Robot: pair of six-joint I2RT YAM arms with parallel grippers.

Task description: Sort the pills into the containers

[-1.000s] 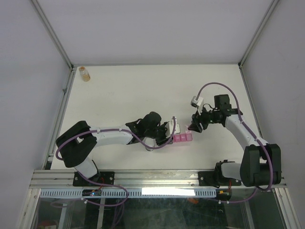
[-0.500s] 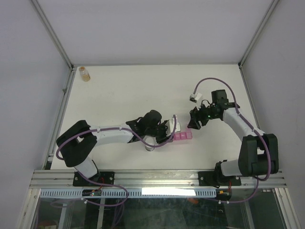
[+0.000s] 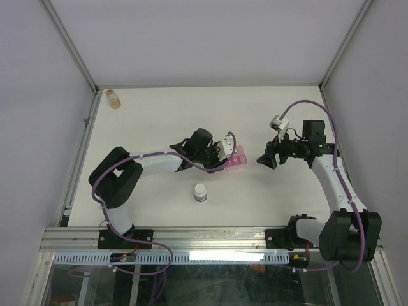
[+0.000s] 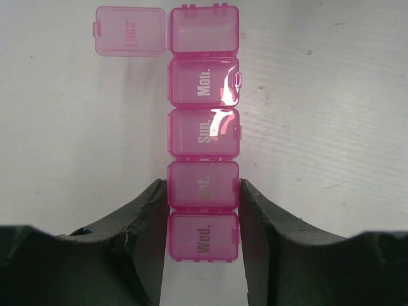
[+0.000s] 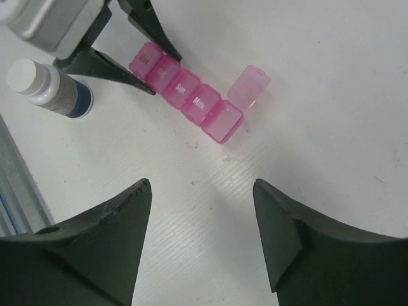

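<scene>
Although no pills can be made out, the translucent pink plastic pill-organiser strip (image 4: 203, 134) is pinched at its near end by the left gripper (image 4: 203, 191). Only the far compartment (image 4: 204, 30), at three o'clock, is opened, seemingly unfilled. The right gripper (image 5: 201, 188), at the strip's three o'clock, is held spread and empty. Sorting is judged barely begun.

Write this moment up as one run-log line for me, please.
left hand: shut on pink organiser at Sat. cell | end compartment: lid open | right hand: open, empty | white-capped bottle: upright
</scene>
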